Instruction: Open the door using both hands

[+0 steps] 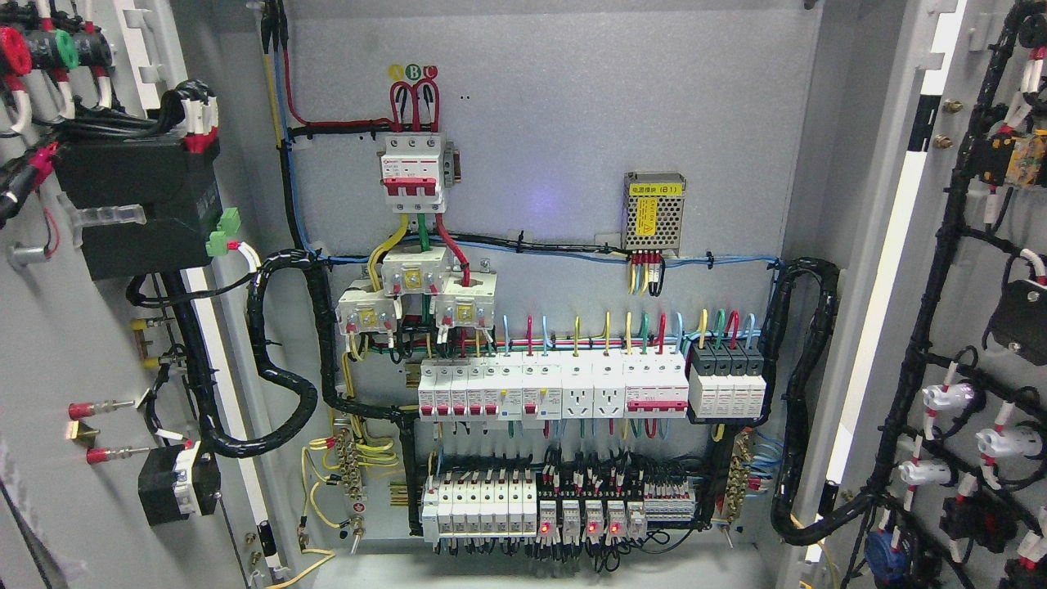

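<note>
Grey electrical cabinet (556,123) standing wide open, left door (49,343) swung out at the left edge, right door (973,327) swung out at the right, wired inner faces showing, breaker rows (556,393) and black cable looms (282,360) inside, neither robot hand in view, their state unknowable

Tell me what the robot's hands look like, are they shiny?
I can't say. Neither hand nor arm shows in this head view. It shows only the open electrical cabinet: the left door and right door swung wide, and the grey back panel with its breakers and coloured wires.
</note>
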